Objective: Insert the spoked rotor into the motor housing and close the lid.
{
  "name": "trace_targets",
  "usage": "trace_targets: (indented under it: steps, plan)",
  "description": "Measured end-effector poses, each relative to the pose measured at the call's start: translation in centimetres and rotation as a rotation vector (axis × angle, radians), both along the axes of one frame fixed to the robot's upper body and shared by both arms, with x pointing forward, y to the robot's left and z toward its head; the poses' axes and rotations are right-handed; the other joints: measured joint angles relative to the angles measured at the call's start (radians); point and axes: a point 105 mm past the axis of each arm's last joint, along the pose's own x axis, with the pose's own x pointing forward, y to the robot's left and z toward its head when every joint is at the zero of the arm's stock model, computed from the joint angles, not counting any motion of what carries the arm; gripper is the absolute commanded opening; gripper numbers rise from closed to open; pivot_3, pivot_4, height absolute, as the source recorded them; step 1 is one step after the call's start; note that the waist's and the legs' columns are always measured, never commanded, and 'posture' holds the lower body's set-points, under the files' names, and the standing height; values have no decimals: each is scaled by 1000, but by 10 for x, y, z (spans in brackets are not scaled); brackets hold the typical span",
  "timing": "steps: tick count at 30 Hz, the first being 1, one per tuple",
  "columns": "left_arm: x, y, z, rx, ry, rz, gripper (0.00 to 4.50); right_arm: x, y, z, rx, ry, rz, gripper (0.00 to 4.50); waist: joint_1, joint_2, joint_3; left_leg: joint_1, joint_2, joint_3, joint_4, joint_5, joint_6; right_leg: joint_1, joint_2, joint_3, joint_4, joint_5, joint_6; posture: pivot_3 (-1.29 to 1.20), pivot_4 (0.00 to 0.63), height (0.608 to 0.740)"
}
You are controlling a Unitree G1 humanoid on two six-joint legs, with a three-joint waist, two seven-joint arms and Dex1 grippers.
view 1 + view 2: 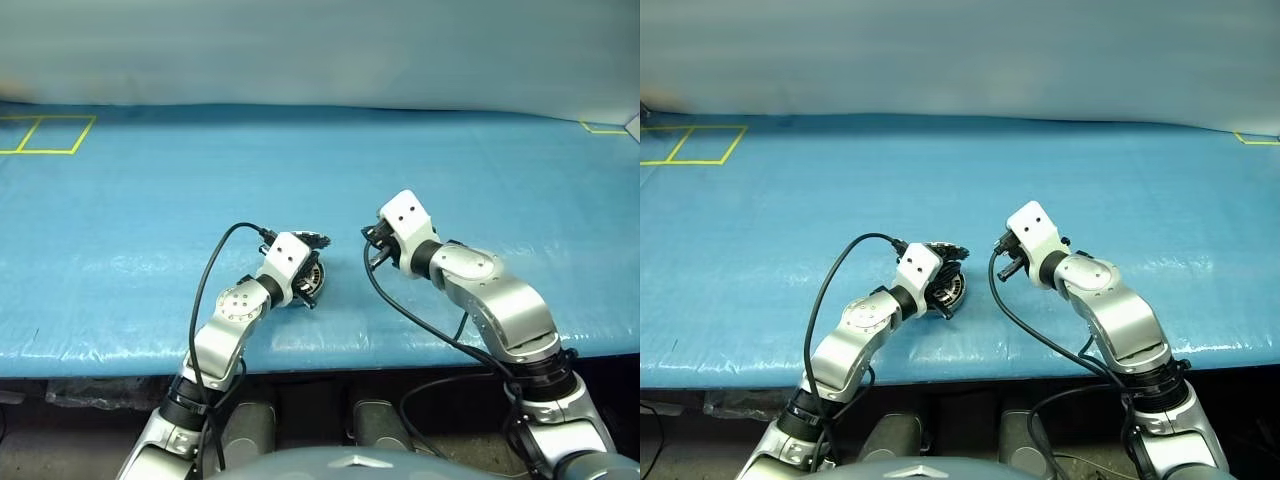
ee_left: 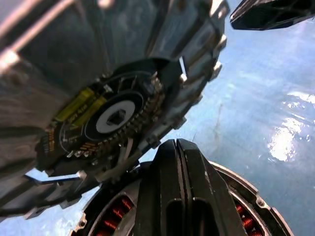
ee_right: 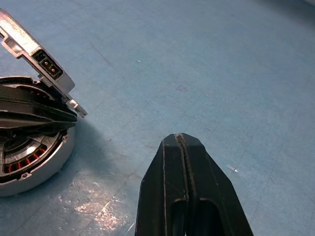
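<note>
The motor housing (image 3: 34, 169), a round grey puck with copper-brown windings (image 2: 114, 215) inside, lies on the blue table. The lid (image 3: 42, 66) stands tilted up over its far edge, and its underside (image 2: 115, 115) shows a round circuit board. My left gripper (image 2: 177, 143) is shut and empty, its black fingers (image 3: 34, 115) lying across the open housing under the raised lid. My right gripper (image 3: 179, 140), shut and empty, hovers a short way to the right of the housing (image 1: 314, 280). The spoked rotor is hidden; I cannot make it out inside the housing.
The blue sheet (image 1: 150, 200) covers the whole table, with its front edge close below the housing. Yellow tape squares (image 1: 45, 135) mark the far left corner, and another yellow mark (image 1: 605, 128) lies at the far right.
</note>
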Motion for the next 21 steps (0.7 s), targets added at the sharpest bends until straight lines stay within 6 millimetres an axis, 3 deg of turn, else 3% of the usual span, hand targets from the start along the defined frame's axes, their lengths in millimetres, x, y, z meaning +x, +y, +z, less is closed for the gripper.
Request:
trace_targets:
  steps: [21]
  plan:
    - [-15,10,-15,-12,-104,35,0,20,-3,11,-22,-42,-29,15,-6,7,-7,4,0,1,0,0,0,3,0,1,1,-3,-5,0,150,740]
